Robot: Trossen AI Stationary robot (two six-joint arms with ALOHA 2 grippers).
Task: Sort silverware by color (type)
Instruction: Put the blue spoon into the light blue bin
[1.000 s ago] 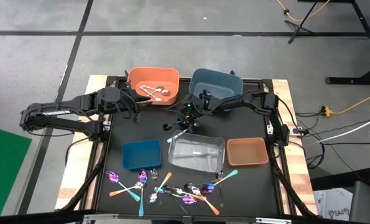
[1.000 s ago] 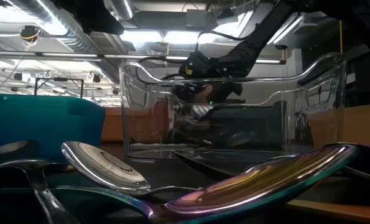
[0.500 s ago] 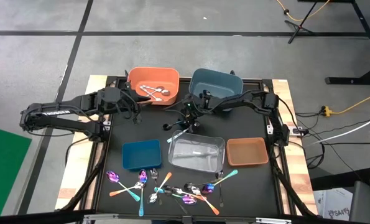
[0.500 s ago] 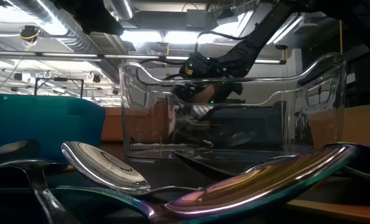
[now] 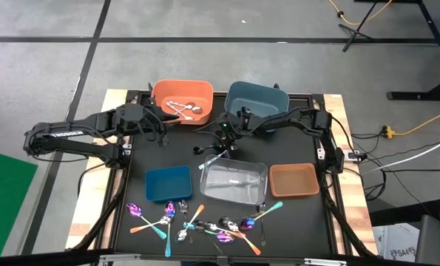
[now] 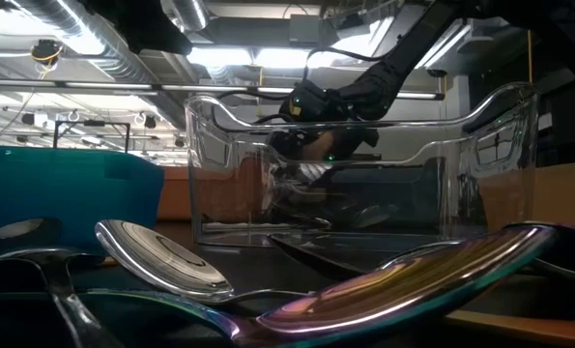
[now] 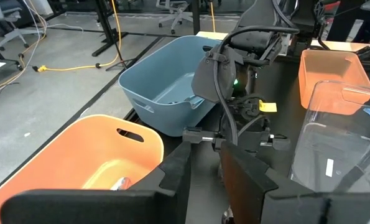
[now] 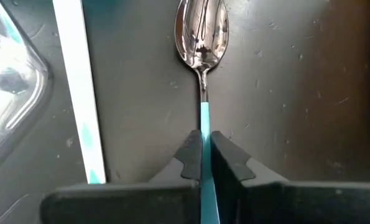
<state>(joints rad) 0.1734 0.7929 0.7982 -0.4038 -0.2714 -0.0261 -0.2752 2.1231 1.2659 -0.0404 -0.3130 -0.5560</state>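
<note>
Flat on the dark counter [image 5: 293,148], a teal-handled spoon [image 8: 202,74] lies with its polished bowl pointing straight away from the right tool [image 8: 202,152], its long axis running in line with that tool's two dark fingers [image 8: 188,155], which are clenched on the teal handle. From above, the right tool [image 5: 218,150] sits near the middle of the counter, just beyond the far rim of the clear bin [image 5: 234,182] and in front of the large blue bin [image 5: 257,104]; a pale strip beside the spoon and a corner of the clear bin show in the right wrist view. Silver pieces [image 5: 183,109] rest in the orange bin [image 5: 181,101] at the far left. Along the near edge, a loose scatter of spoons and forks [image 5: 205,222] with orange and teal handles lies at mixed angles, in front of the small blue bin [image 5: 168,183] and the brown bin [image 5: 293,179]. The left tool [image 7: 203,171] hovers beside the orange bin, its fingers apart and grasping nothing. White lettering on the left arm [image 5: 61,134] is too small to read with certainty.
</note>
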